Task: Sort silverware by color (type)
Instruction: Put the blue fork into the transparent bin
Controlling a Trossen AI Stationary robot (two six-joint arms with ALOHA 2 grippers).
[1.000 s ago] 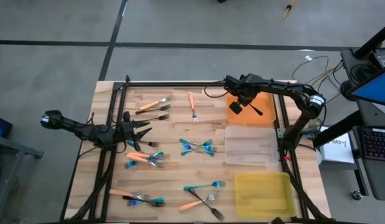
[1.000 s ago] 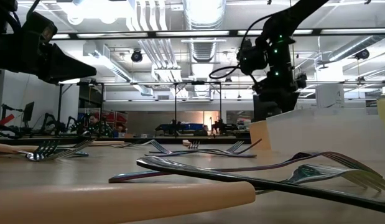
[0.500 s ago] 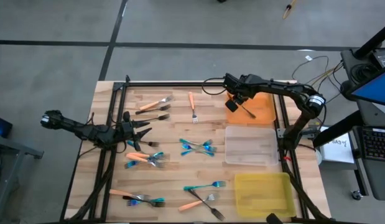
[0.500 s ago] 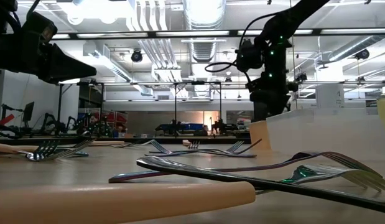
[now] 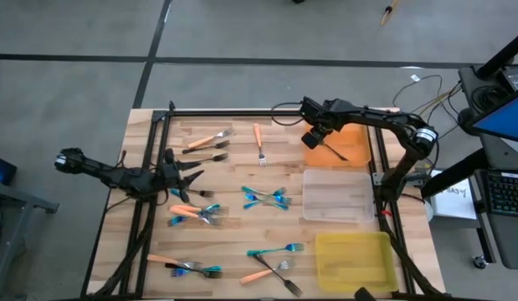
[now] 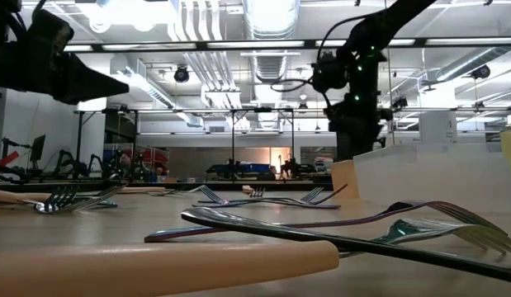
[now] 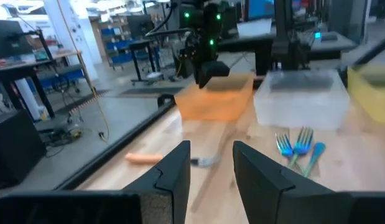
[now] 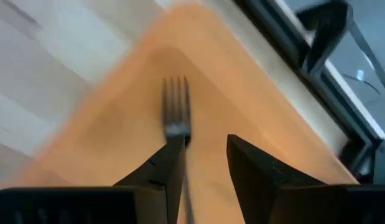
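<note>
Forks with orange (image 5: 210, 138), blue (image 5: 265, 198) and dark (image 5: 207, 156) handles lie scattered flat on the wooden table. One fork (image 8: 175, 118) lies flat in the orange tray (image 5: 351, 138) at the far right. My right gripper (image 8: 201, 174) hovers open over the tray's left part (image 5: 314, 136), its fingers either side of that fork's handle end, apart from it as far as shows. My left gripper (image 5: 187, 174) waits open at the table's left, above the wood, with nothing between its fingers (image 7: 211, 174).
A clear tray (image 5: 336, 195) and a yellow tray (image 5: 353, 255) stand along the right side, nearer than the orange one. A black frame (image 5: 242, 111) rims the table. More forks lie near the front edge (image 5: 271, 267).
My right gripper has opened and let go of a fork, which now lies in the orange tray. The gripper has drawn a little toward the table's left, over the tray's left edge.
</note>
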